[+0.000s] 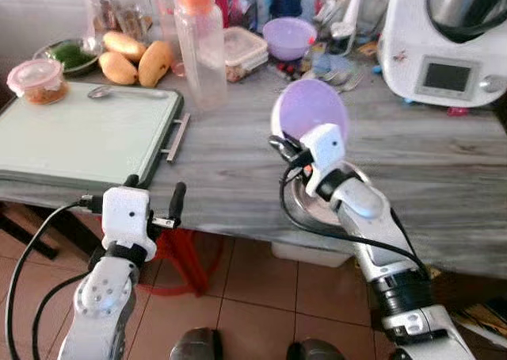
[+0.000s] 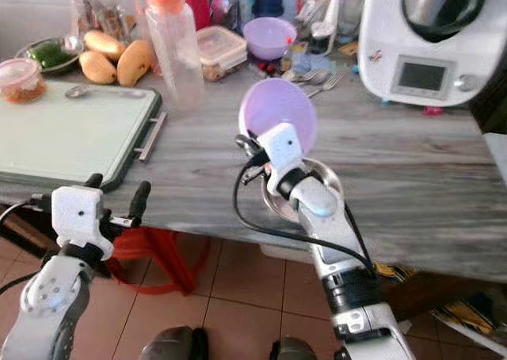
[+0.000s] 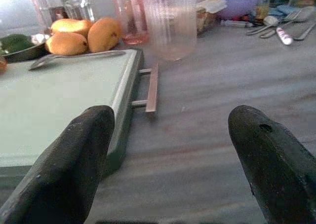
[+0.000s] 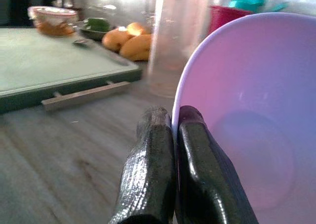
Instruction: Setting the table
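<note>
The left gripper (image 1: 154,195) hovers at the desk's (image 1: 238,166) near edge, its 2 fingers spread apart. Farther in, the right gripper (image 4: 170,150) pinches the rim of a tilted purple bowl (image 1: 310,110), lifted above a metal plate (image 2: 325,178). Beyond lie a green tray (image 1: 79,134) and a clear bottle (image 1: 198,43).

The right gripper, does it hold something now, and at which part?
Yes. The right gripper holds the purple bowl by its rim, pinched between both fingers and tipped on edge above the table.
</note>
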